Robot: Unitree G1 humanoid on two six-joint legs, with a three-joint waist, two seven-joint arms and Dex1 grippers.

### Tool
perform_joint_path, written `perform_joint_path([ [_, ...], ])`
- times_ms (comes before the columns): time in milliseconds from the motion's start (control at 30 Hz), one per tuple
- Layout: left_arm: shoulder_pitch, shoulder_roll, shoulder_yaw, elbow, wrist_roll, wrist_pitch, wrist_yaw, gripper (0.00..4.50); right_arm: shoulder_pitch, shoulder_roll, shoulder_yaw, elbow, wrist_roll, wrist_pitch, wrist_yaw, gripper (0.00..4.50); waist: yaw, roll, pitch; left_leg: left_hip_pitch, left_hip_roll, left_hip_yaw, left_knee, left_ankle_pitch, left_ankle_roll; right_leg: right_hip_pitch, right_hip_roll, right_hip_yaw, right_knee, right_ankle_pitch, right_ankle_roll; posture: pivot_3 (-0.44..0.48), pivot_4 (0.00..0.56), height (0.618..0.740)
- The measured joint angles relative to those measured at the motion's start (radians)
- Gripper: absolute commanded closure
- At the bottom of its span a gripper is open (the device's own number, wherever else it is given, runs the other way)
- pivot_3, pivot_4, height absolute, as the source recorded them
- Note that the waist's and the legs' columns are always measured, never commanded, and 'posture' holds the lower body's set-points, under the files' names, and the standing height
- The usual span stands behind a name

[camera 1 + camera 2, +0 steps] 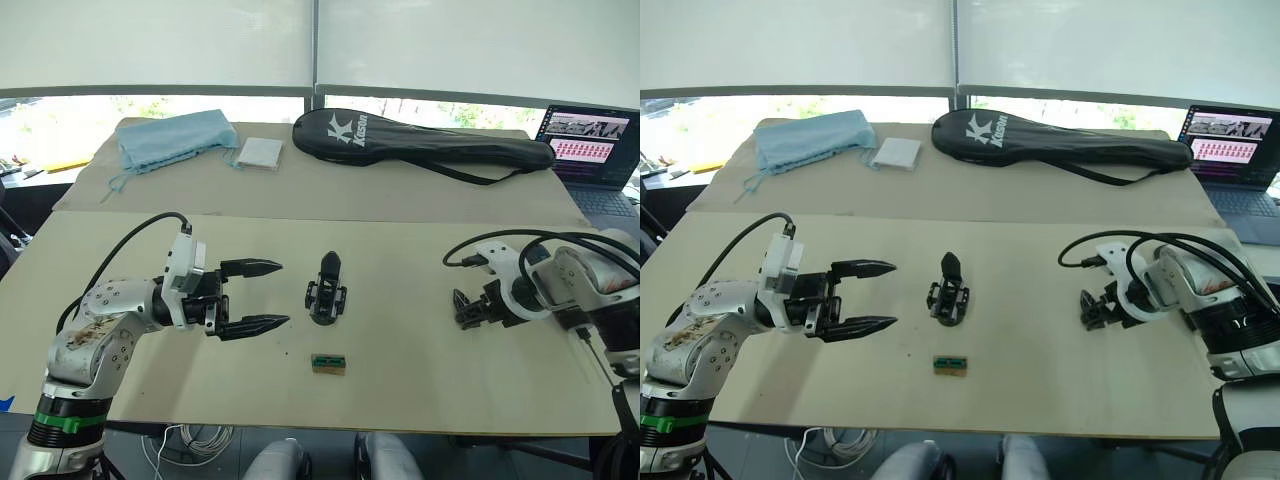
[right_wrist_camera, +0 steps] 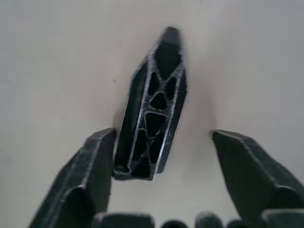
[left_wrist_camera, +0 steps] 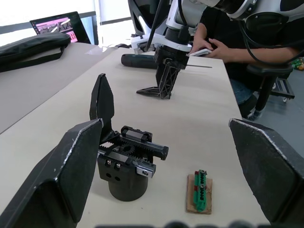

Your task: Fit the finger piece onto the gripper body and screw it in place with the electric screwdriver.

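Since finger piece (image 2: pixel 151 114) lies flat between my spread right gripper (image 2: pixel 161 156) fingers, touching one, off-centre closing may kick it away. Left gripper (image 1: pixel 252 296) also spread, holding nothing, gripper body (image 1: pixel 326 290) upright just ahead of it. Electric screwdriver (image 3: pixel 142 61) beyond right gripper, untouched. Tan table (image 1: pixel 420 390); racket bag (image 1: pixel 420 145), laptop (image 1: pixel 590 145), seated person (image 3: pixel 228 42) nearby.

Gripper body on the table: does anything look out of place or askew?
Nothing stands out. The stubby black cylindrical gripper body stands upright with one pointed finger up. The loose black tapered finger piece lies flat on the table between the right end effector fingers, not yet fitted.
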Motion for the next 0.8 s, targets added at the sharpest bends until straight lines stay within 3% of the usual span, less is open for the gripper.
perform_joint_path([
  [100,0.0,0.001,0.0,0.0,0.0,-0.001,-0.002,0.0,0.02,-0.009,-0.004,-0.032,0.001,-0.002,0.006,3.31,0.0,0.0,0.0,0.0,0.0,0.0,0.0,0.0,0.0,0.0,0.0,0.0,0.0,0.0,0.0,0.0,0.15,0.74],
  [400,-0.001,-0.024,0.02,-0.002,-0.041,0.023,0.042,0.0,0.158,-0.024,-0.125,-0.142,-0.001,-0.097,0.066,3.4,0.001,0.0,0.0,0.0,0.0,0.0,0.0,0.0,0.0,0.0,0.0,0.0,0.0,0.0,0.0,0.0,0.15,0.74],
  [467,-0.018,-0.057,0.033,-0.005,-0.09,0.069,0.108,0.0,0.21,-0.024,-0.163,-0.188,-0.01,-0.209,0.092,3.4,0.001,0.001,0.0,0.0,0.0,0.0,0.001,0.0,0.0,-0.001,0.0,0.0,0.001,0.0,0.0,0.0,0.15,0.74],
  [667,-0.112,-0.219,0.096,-0.064,-0.302,0.235,0.461,0.0,0.327,-0.007,-0.368,-0.441,-0.113,-0.638,0.101,3.4,0.001,0.001,0.001,0.0,0.0,0.0,0.003,0.001,-0.001,-0.001,0.001,0.0,0.003,0.0,0.0,0.0,0.15,0.74],
  [800,-0.246,-0.361,0.089,-0.057,-0.353,0.276,0.686,0.0,0.335,0.148,-0.352,-0.582,-0.229,-0.902,0.025,3.4,0.001,0.0,0.001,0.002,-0.001,0.0,0.004,0.002,-0.004,0.0,0.001,0.001,0.006,0.0,0.0,0.0,0.15,0.74],
])
